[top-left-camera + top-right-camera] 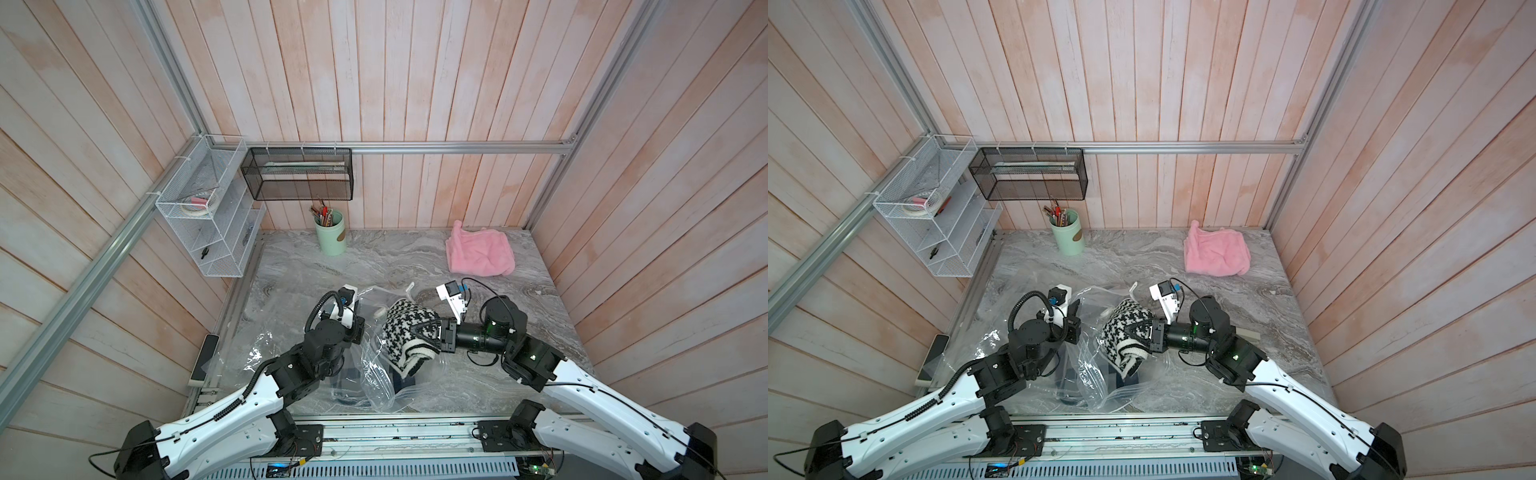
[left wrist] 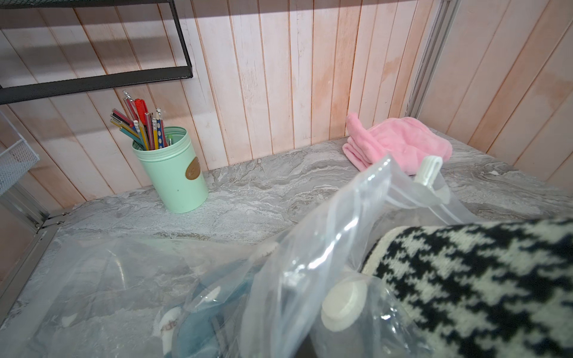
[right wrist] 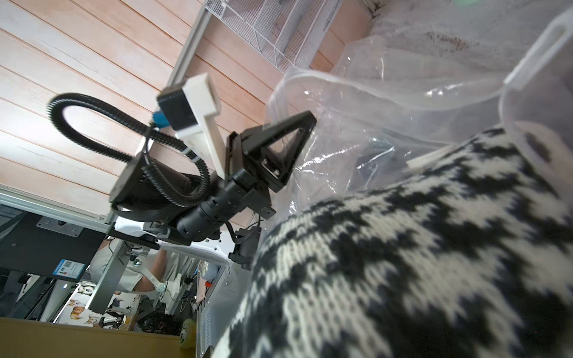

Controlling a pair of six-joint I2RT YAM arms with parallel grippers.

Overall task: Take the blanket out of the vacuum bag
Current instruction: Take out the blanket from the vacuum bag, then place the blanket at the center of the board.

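So the right gripper (image 1: 419,336) is squeezing nearly closed on a thick fold of the houndstooth blanket (image 1: 405,328), which looks soft and floppy, holding it up over the vacuum bag (image 1: 376,388) mid-table, while the fully closed left gripper (image 3: 305,124) is pinching the slippery-looking plastic.

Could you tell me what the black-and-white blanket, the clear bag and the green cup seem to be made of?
The blanket looks like knitted wool or acrylic yarn, matte: stitch rows show in its houndstooth pattern. The bag is thin clear plastic film, glossy, creased with bright glints. The cup seems matte mint-green plastic or coated metal; which, I cannot tell.
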